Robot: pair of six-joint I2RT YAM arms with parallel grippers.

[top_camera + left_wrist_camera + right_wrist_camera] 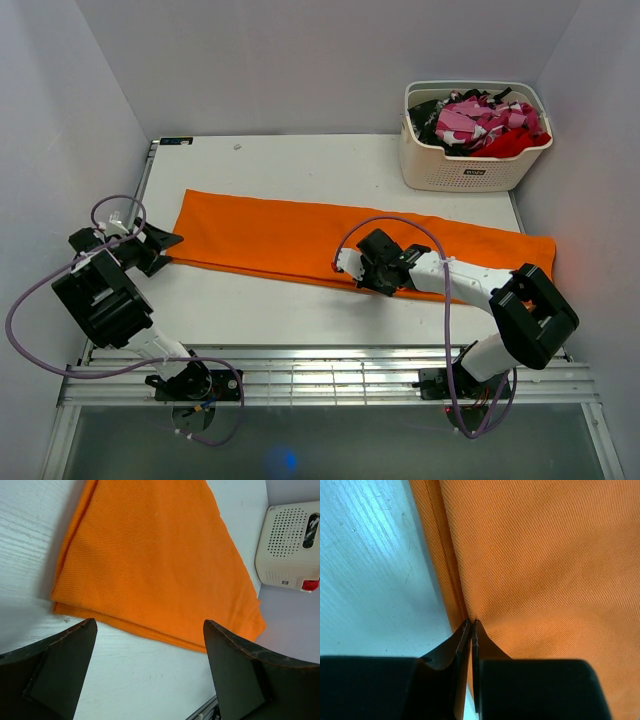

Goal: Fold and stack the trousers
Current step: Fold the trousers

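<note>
The orange trousers (290, 235) lie folded lengthwise as a long strip across the white table, from left to far right. My left gripper (172, 250) is open and empty, just off the strip's near left corner. In the left wrist view the trousers (150, 555) lie just beyond the open left gripper (150, 630), which hovers over bare table. My right gripper (347, 268) is shut on the near edge of the trousers at mid-strip. The right wrist view shows the right gripper (471, 621) pinching the layered edge of the cloth (545, 570).
A cream laundry basket (470, 172) stands at the back right with pink-patterned, red and black clothes (480, 122) in it. It also shows in the left wrist view (292, 545). Bare table (260, 310) lies in front of the strip, ending at a metal rail.
</note>
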